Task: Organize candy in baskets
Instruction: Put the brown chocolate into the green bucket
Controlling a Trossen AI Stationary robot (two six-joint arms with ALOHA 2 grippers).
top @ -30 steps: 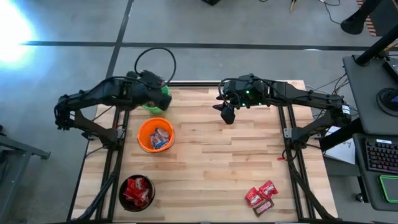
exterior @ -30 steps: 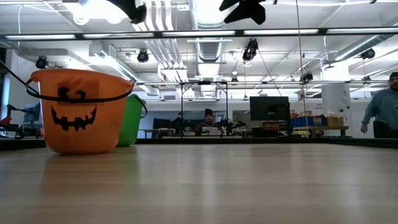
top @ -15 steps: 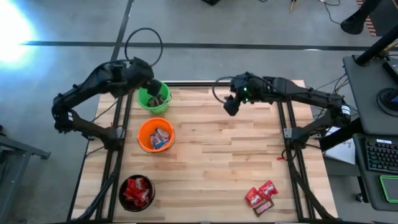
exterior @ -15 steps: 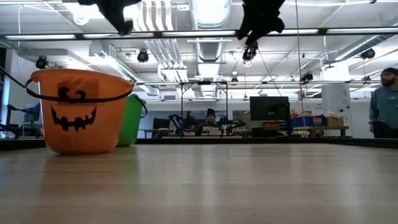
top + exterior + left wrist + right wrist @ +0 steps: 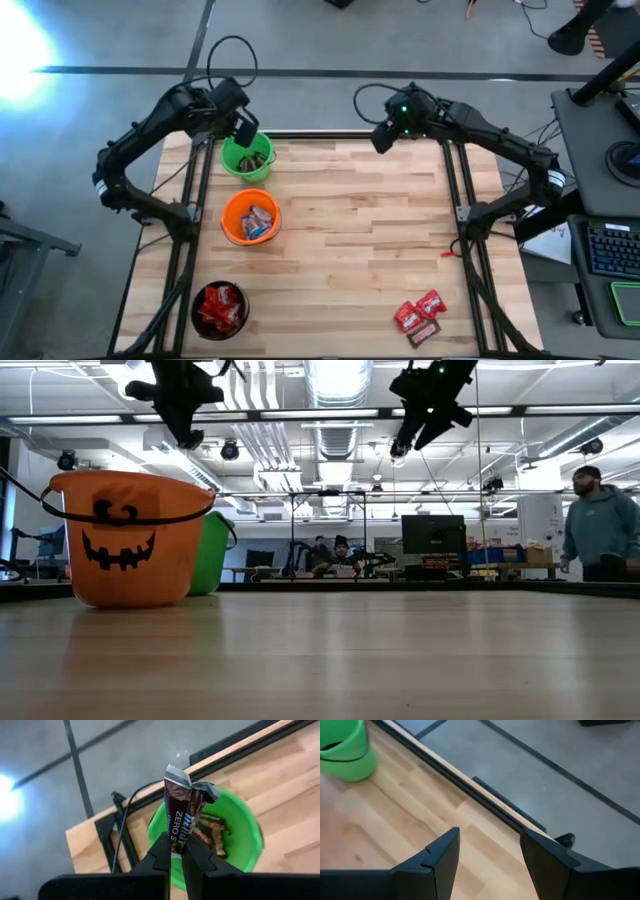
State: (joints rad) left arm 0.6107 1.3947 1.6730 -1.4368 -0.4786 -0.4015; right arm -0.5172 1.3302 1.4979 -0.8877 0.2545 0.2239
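High view: a wooden table seen from above, with three baskets down its left side and loose candy near its front right corner.
Left gripper: above the green basket at the far left corner of the table; its fingers are pinched tight on a dark brown candy, which stands up from the fingertips over the basket's mouth.
Green basket contents: dark brown wrapped sweets lie on its floor.
Right gripper: raised over the far edge of the table, right of centre; its fingers stand wide apart with nothing between them.
Orange basket: just in front of the green one, holding blue-and-white sweets; the low view shows a jack-o'-lantern face on its side.
Black basket: at the near left corner, filled with red sweets.
Loose candy: a small cluster of red wrappers with a dark one, well apart from all three baskets.
Background: a person stands in the room at the right of the low view.
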